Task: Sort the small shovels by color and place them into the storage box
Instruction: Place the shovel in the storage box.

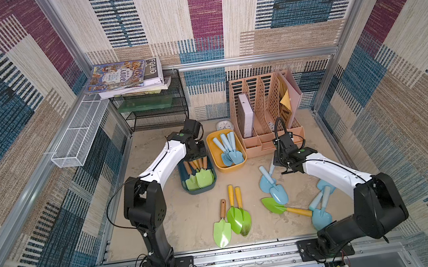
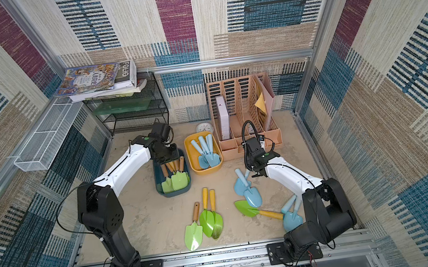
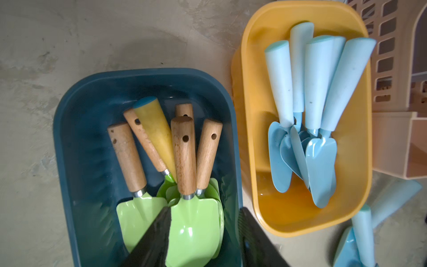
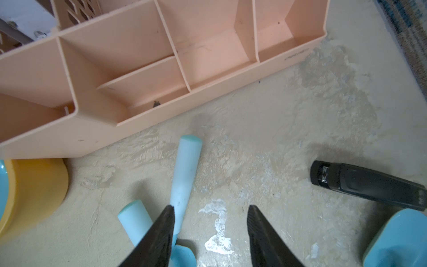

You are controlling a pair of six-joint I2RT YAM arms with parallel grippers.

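Shovels, loose green, top views only

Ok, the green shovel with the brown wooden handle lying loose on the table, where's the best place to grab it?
Probably its wooden handle, around the middle, from straight above with the jaws across it. The green shovel lies flat on the table. The handle is narrow and round. The blade is wide, flat and close to the yellow-handled shovels.

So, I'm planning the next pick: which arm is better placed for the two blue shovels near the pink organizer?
Right. The right claw, open, hangs beside the blue shovels; the left claw is over the dark blue bin of green ones.
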